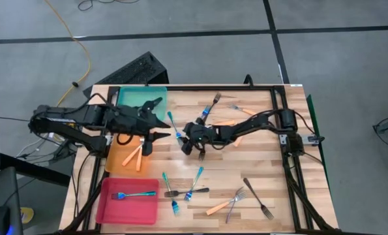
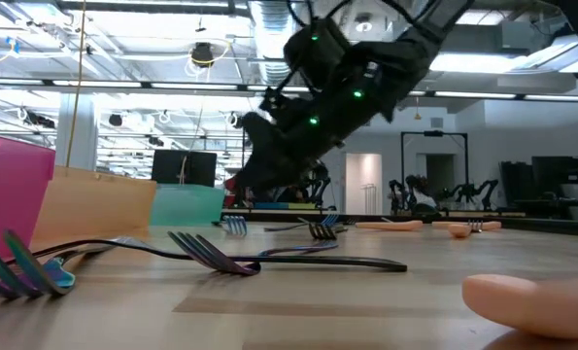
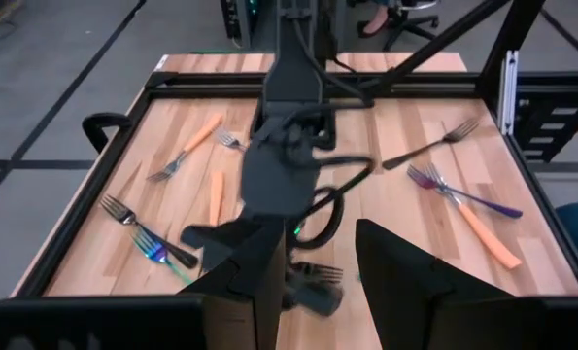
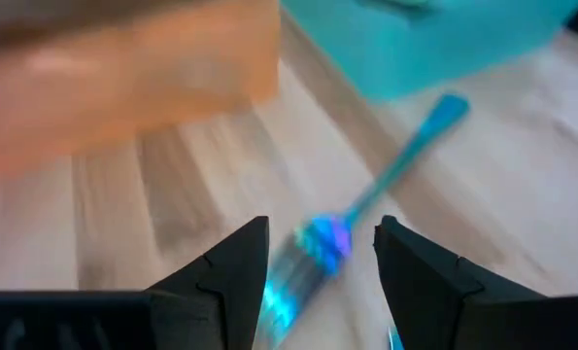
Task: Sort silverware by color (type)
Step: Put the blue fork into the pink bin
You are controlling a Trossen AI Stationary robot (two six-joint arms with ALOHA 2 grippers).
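Blue-handled fork [image 4: 366,209], slim, iridescent tines, lying on wood

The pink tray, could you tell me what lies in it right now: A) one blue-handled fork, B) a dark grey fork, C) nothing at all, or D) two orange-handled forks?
A: the high view shows a single blue-handled fork lying in the pink tray, while the two orange-handled pieces lie in the orange tray beside it.

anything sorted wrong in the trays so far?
No: the pink tray holds only a blue-handled fork, while the teal tray shows no forks. The orange tray holds orange-handled pieces, which fits.
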